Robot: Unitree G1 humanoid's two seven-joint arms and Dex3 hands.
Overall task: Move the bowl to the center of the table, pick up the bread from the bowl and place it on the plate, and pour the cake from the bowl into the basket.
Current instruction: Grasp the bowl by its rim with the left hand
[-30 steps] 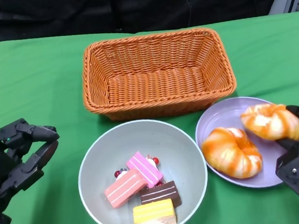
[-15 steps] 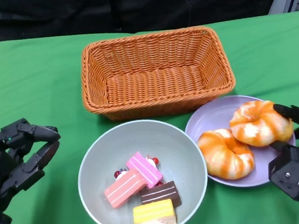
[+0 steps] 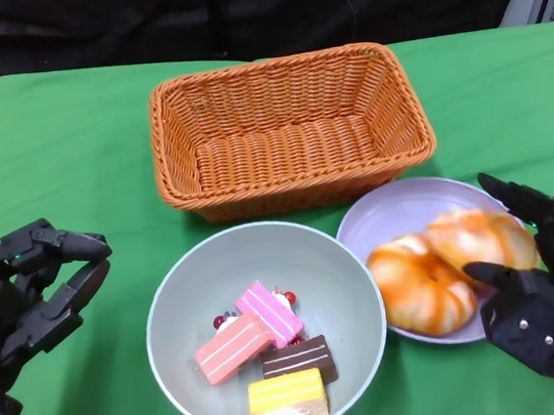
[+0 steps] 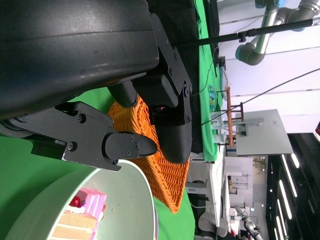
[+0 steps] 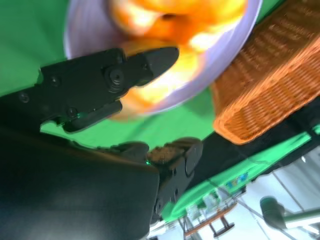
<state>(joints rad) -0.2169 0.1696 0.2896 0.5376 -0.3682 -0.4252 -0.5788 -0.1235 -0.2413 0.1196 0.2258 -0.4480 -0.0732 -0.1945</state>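
The grey-green bowl (image 3: 168, 296) sits at the front middle of the green table and holds several small cake pieces (image 3: 267, 311). To its right, the lilac plate (image 3: 395, 211) carries two orange bread rolls, one (image 3: 417, 282) nearer the bowl and one (image 3: 481, 237) by my right hand (image 3: 545, 290). That hand's fingers are spread around the second roll, which lies on the plate; the right wrist view shows the blurred bread (image 5: 170, 20) past parted fingers (image 5: 100, 80). My left hand (image 3: 30, 290) hovers left of the bowl, empty, its fingers loosely curved and apart.
The orange wicker basket (image 3: 289, 133) stands empty behind the bowl and plate, its front wall close to both. In the left wrist view the bowl's rim (image 4: 125, 200) and the basket (image 4: 160, 170) lie just beyond the left hand's fingers (image 4: 115, 125).
My right hand has released the second roll on the plate and spread its fingers off it. The plate has slid slightly left. The left hand has stayed still.
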